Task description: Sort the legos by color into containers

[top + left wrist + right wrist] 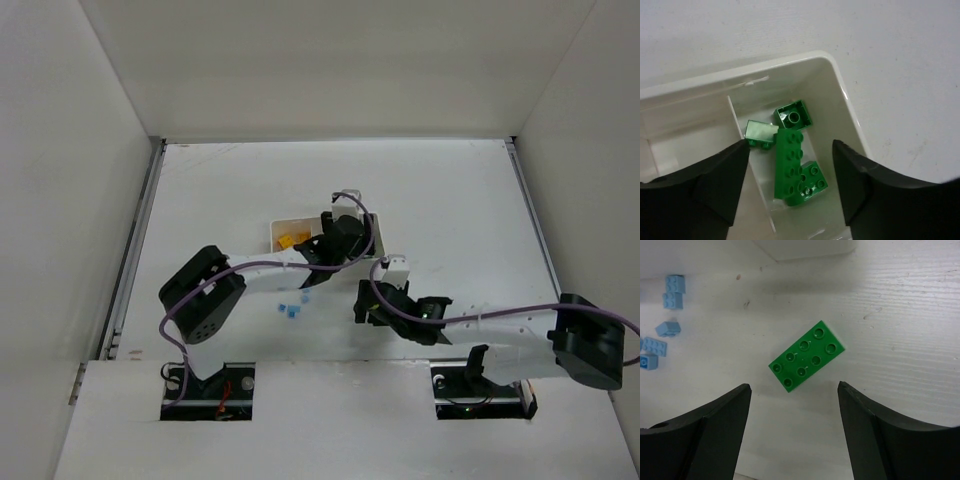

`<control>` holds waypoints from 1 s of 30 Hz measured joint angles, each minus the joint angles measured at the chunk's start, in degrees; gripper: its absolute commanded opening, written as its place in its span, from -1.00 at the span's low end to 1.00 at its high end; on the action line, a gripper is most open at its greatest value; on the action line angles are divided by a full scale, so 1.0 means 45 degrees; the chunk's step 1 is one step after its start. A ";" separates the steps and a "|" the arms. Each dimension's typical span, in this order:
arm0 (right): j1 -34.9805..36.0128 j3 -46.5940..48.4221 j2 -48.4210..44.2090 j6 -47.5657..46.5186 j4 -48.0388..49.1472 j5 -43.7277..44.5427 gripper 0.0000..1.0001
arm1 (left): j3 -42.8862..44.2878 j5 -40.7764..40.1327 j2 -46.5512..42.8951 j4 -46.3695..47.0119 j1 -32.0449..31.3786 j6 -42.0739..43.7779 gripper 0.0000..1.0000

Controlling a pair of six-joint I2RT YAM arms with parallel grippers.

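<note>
My left gripper [790, 146] is open and empty above the right compartment of the white tray [841, 86]. Several green legos lie in that compartment: a long one [789, 165], a square one [793, 116], and others beside them. My right gripper [794, 388] is open and empty just above a green eight-stud lego [807, 356] that lies flat on the table. In the top view the left gripper [343, 238] covers most of the tray [277, 228]; yellow legos [290, 241] show in its left compartment. The right gripper [364, 301] hovers near the tray's front.
Several light blue legos [671, 291] lie loose on the table left of the green one, also seen in the top view [290, 309]. The tray's near corner [805, 247] is just beyond the green lego. White walls enclose the table.
</note>
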 measured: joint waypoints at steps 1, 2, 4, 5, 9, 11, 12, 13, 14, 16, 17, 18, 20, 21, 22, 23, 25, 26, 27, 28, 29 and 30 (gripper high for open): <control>0.0000 0.0117 0.0296 0.0024 -0.0015 0.0034 0.45 | -0.0019 0.0000 -0.0131 -0.0029 0.0010 -0.0005 0.53; 0.0000 0.0233 0.0622 0.0049 -0.0015 0.0068 0.44 | -0.0073 0.0005 -0.0316 -0.0053 0.0034 -0.0005 0.61; 0.0000 0.0379 0.1083 0.0117 -0.0039 0.0131 0.42 | -0.0369 0.0015 -0.1044 -0.0131 0.0087 0.0000 1.00; 0.0000 0.0432 0.1229 0.0165 -0.0068 0.0170 0.42 | -0.0510 0.0010 -0.1467 -0.0194 0.0121 0.0010 1.00; -0.0092 0.0529 0.1564 0.0335 -0.0146 0.0277 0.42 | -0.1107 -0.0107 -0.3701 -0.0364 0.0272 -0.0083 1.00; -0.0189 0.0597 0.1763 0.0379 -0.0170 0.0296 0.41 | -0.1350 -0.0282 -0.4891 -0.0432 0.0306 -0.0112 1.00; -0.0228 0.0641 0.1885 0.0403 -0.0175 0.0311 0.41 | -0.1413 -0.0321 -0.5401 -0.0500 0.0311 -0.0136 1.00; -0.0291 0.0709 0.2006 0.0418 -0.0185 0.0325 0.40 | -0.1438 -0.0340 -0.5935 -0.0627 0.0311 -0.0155 1.00; -0.0345 0.0772 0.2123 0.0423 -0.0185 0.0335 0.39 | -0.1443 -0.0345 -0.6455 -0.0753 0.0306 -0.0199 1.00; -0.0491 0.0889 0.2263 0.0432 -0.0175 0.0359 0.38 | -0.1443 -0.0330 -0.7363 -0.1054 0.0311 -0.0306 1.00; -0.0578 0.0947 0.2336 0.0447 -0.0175 0.0355 0.35 | -0.1443 -0.0306 -0.7815 -0.1224 0.0316 -0.0389 1.00; -0.0690 0.1001 0.2414 0.0452 -0.0170 0.0355 0.34 | -0.1443 -0.0267 -0.8238 -0.1384 0.0335 -0.0481 1.00; -0.0937 0.1166 0.2618 0.0418 -0.0165 0.0355 0.30 | -0.1443 -0.0146 -0.8952 -0.1710 0.0432 -0.0685 1.00; -0.1064 0.1282 0.2754 0.0369 -0.0160 0.0359 0.28 | -0.1443 -0.0092 -0.9296 -0.1870 0.0529 -0.0831 1.00; -0.1151 0.1375 0.2861 0.0330 -0.0160 0.0359 0.20 | -0.1443 -0.0058 -0.9607 -0.2016 0.0675 -0.0967 1.00; -0.1229 0.1443 0.2948 0.0301 -0.0160 0.0359 0.05 | -0.1443 -0.0034 -0.9904 -0.2186 0.0860 -0.1132 1.00; -0.1360 0.1462 0.3007 0.0253 -0.0165 0.0359 -0.10 | -0.1423 -0.0019 -1.0418 -0.2555 0.1253 -0.1443 1.00; -0.1379 0.1457 0.3007 0.0301 -0.0155 0.0369 -0.10 | -0.1379 -0.0015 -1.0652 -0.2793 0.1481 -0.1622 1.00; -0.1394 0.1452 0.2997 0.0325 -0.0136 0.0374 -0.06 | -0.1311 -0.0015 -1.0846 -0.2982 0.1695 -0.1792 1.00; -0.1423 0.1423 0.2973 0.0389 -0.0136 0.0374 0.03 | -0.1248 -0.0010 -1.1001 -0.3143 0.1885 -0.1933 1.00; -0.1423 0.1375 0.2924 0.0452 -0.0146 0.0369 0.17 | -0.1175 -0.0010 -1.1152 -0.3313 0.2089 -0.2079 1.00; -0.1423 0.1297 0.2871 0.0510 -0.0151 0.0408 0.34 | -0.1122 -0.0005 -1.1288 -0.3429 0.2249 -0.2186 1.00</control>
